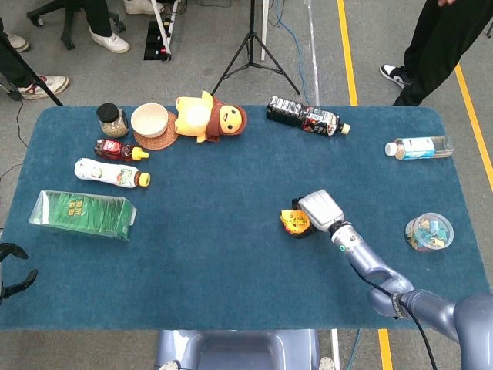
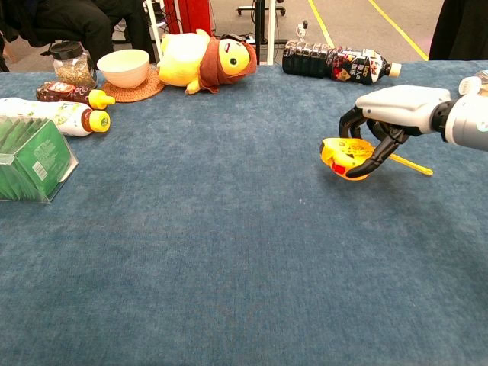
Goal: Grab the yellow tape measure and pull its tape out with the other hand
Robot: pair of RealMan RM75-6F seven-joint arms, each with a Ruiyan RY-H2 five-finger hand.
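Blue cloth-covered table [image 1: 231,254], grey floor with yellow lines behind, tripod legs [image 1: 254,54] at the far edge.

Left to right: left hand [image 1: 14,270] just shows at the table's left edge in the head view, dark fingers apart, nothing in them. Green box [image 1: 83,213] near the left edge. Behind it a white bottle [image 1: 112,173] and a dark sauce bottle [image 1: 119,149], both lying down; a jar [image 1: 112,119]; a cream bowl [image 1: 149,119] on a woven mat. Yellow plush toy [image 1: 209,117] lying beside the bowl. Dark drink bottle [image 1: 306,116] on its side at the far centre-right.

Right hand [image 2: 381,130] holds the yellow tape measure [image 2: 341,157], fingers curled around it from above (case tilted and raised off the cloth in the chest view). A thin yellow strip [image 2: 412,165] sticks out from the case, to the right of the fingers. Farther right: clear bottle [image 1: 420,147], round tub of sweets [image 1: 429,232].
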